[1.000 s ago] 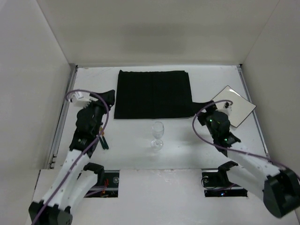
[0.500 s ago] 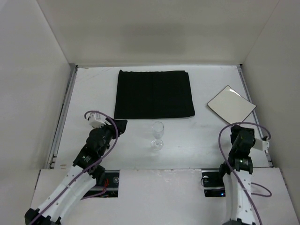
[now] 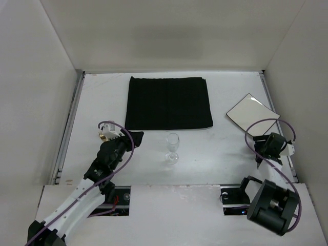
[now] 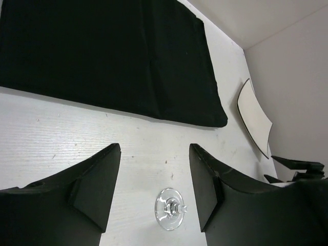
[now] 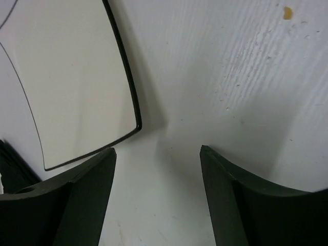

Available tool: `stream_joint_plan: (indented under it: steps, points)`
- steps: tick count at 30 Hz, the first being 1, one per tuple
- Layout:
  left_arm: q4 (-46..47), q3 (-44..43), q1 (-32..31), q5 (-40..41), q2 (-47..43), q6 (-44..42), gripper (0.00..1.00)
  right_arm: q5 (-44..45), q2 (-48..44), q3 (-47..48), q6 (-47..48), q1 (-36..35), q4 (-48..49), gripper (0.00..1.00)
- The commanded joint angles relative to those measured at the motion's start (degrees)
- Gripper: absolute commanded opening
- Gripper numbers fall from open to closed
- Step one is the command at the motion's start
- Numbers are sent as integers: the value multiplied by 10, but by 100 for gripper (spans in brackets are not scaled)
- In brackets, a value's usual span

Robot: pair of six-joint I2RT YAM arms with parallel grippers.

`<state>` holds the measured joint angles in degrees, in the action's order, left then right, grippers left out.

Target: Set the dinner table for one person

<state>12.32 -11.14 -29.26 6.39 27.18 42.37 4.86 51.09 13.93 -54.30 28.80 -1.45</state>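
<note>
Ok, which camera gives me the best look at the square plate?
Top external: the whole plate shows, right of the placemat. Right wrist crops it close; left wrist catches only a foreshortened sliver.

You'll see a black placemat (image 3: 169,102) lying flat. A clear wine glass (image 3: 173,148) stands upright just off its near edge, and a square white plate (image 3: 253,115) lies apart to the right.

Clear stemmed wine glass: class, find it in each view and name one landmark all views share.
Top external: the clear stemmed wine glass stands at centre, just near of the black rectangular cloth placemat.
Left wrist: bottom centre, seen from above.
Right wrist: not in it.
Shared landmark: the small square white plate.
</note>
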Motion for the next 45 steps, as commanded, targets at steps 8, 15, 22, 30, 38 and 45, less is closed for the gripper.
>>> stream_joint_plan:
  steps: [8, 15, 22, 30, 38, 45]
  points:
    - [41, 14, 9, -19, -7, -7, 54, -30, 123, 7, -38, -5, 186, 65]
    - [41, 18, 16, -19, -7, -6, 54, -12, 160, -2, -62, -12, 240, 57]
    - [41, 19, 20, -18, -10, -6, 54, -9, 226, 17, -73, -27, 291, 52]
    - [41, 20, 24, -19, -15, -5, 54, 29, 236, 20, -105, -51, 300, 36]
    - [38, 23, 25, -19, -28, -5, 54, 65, 228, 0, -117, -72, 328, 7]
    - [36, 25, 25, -19, -37, -5, 54, 45, 157, -29, -83, -73, 399, 0]
